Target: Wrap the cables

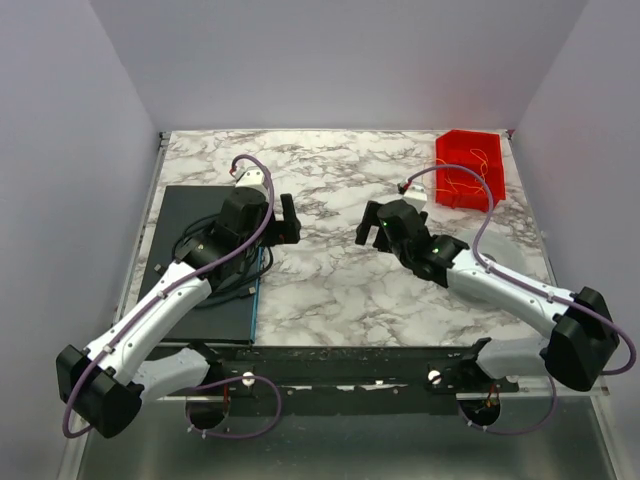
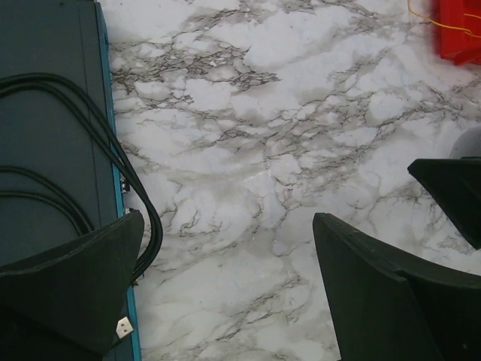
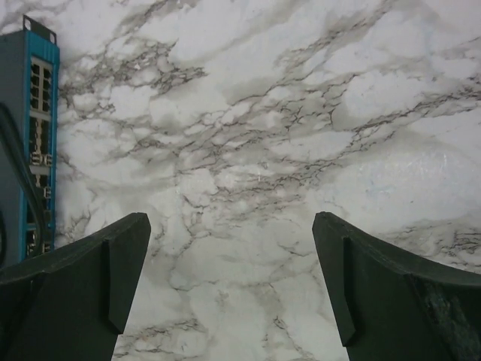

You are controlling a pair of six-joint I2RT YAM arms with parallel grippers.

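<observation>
Well apart: both grippers open and empty, cables on the dark box

Seen from above, the cables [image 1: 462, 181] lie as black coils on the dark box, and fine yellow-orange bands lie in loops inside the red bin [image 1: 446, 150], which sits at about 1 o'clock on the marble table [image 1: 330, 285]. The right wrist camera shows little of this. It shows only marble between its fingers and, at 9 o'clock, the port-lined face of the blue-edged box [image 3: 34, 135] with black cable over it. The left wrist camera catches a corner of the bin [image 2: 460, 30] at 1 o'clock, with one strand of the yellow bands crossing in front of it.

That strand runs from about 10 o'clock toward 4 o'clock. In the top view the loops spread roughly from 9 to 3 o'clock across the bin, though they are too fine to give a sure axis.

From the right gripper [image 1: 372, 226] the cables lie at about 9 o'clock, well apart. From the left gripper [image 1: 284, 222] they lie at about 8 o'clock, under the left arm.

The left gripper [image 2: 228, 218] has its jaws spread wide with only marble between them. The right gripper [image 3: 229, 218] is spread as wide and also holds nothing. The cables [image 2: 98, 135] curve over the dark box [image 2: 45, 98] beside the left finger, and the top view shows them coiled under the left arm [image 1: 215, 268].
</observation>
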